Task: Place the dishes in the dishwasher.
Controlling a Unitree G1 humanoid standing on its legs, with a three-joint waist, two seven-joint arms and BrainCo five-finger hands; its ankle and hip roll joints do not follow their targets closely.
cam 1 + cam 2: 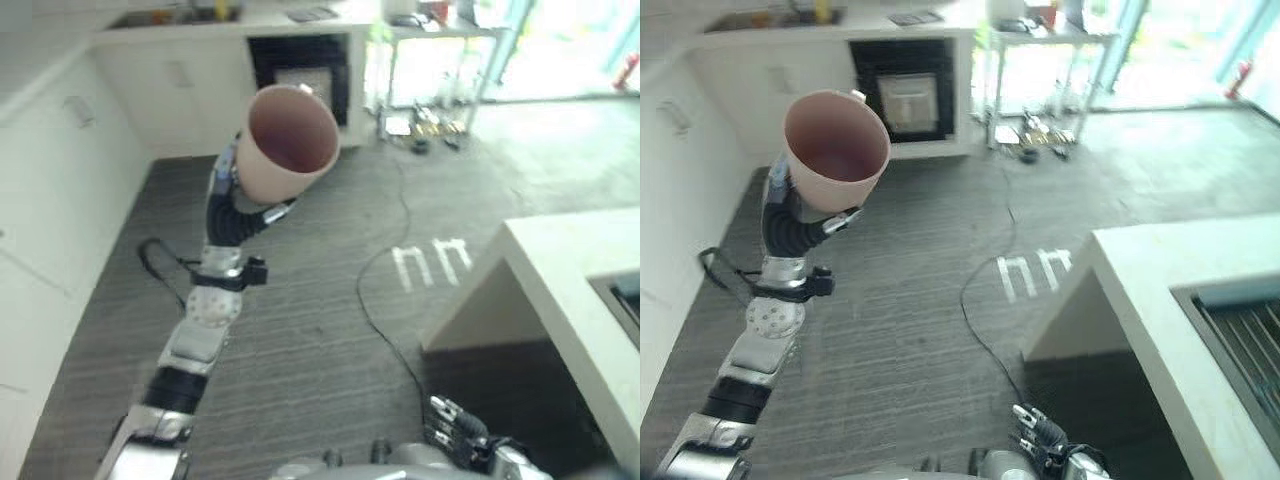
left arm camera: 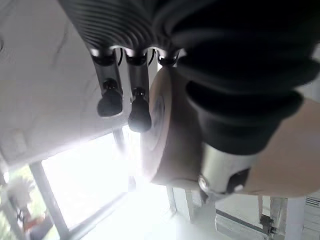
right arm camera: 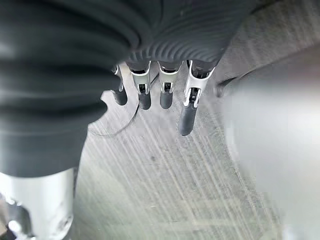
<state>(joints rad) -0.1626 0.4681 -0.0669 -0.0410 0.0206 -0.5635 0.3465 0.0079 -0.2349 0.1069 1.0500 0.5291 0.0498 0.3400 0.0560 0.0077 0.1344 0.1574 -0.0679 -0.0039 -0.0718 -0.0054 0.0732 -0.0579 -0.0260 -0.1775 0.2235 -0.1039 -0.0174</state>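
Observation:
My left hand (image 1: 228, 186) holds a pinkish-tan cup (image 1: 291, 142) raised high above the grey floor, its empty mouth tipped toward my head. In the left wrist view the thumb (image 2: 235, 125) wraps the cup's side (image 2: 172, 145) and the fingers (image 2: 111, 98) reach past its base. The same cup (image 1: 836, 150) is held up in front of the far cabinets in the right eye view. My right hand (image 1: 458, 434) hangs low near my body, fingers (image 3: 165, 92) relaxed over the floor and holding nothing.
A dark appliance opening (image 1: 310, 72) sits in the far white cabinets. A white counter (image 1: 565, 262) with a sink (image 1: 1240, 335) juts in at the right. White cabinets (image 1: 60, 200) line the left. A metal-legged table (image 1: 430, 70) stands at the back right.

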